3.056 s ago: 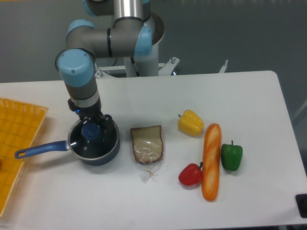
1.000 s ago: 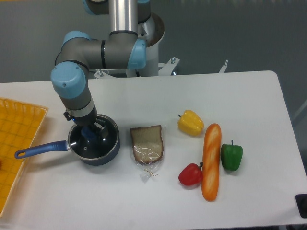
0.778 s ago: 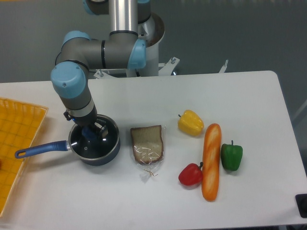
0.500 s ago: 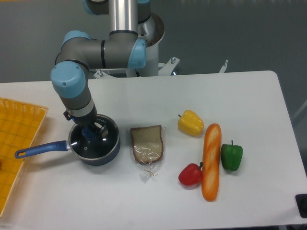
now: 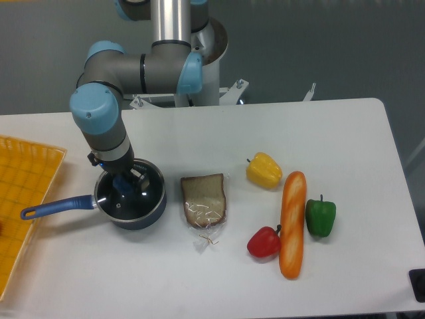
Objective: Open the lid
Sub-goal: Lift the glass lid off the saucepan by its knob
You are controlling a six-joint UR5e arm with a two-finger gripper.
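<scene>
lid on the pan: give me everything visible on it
The lid is a round, see-through disc that looks like glass, with a thin metal rim and a blue knob at its middle. It lies flat on the dark blue saucepan, covering its mouth, near the table's left side. The gripper is down on the knob with fingers either side; whether they actually pinch it is hard to tell. Nothing else touches it.

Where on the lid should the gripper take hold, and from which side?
Grip the blue knob at the centre of the lid, coming straight down from above. The lid is a flat glass disc lying level on the saucepan, its thin rim flush with the pot, so the raised knob is the only graspable part. The gripper is already over it.
</scene>
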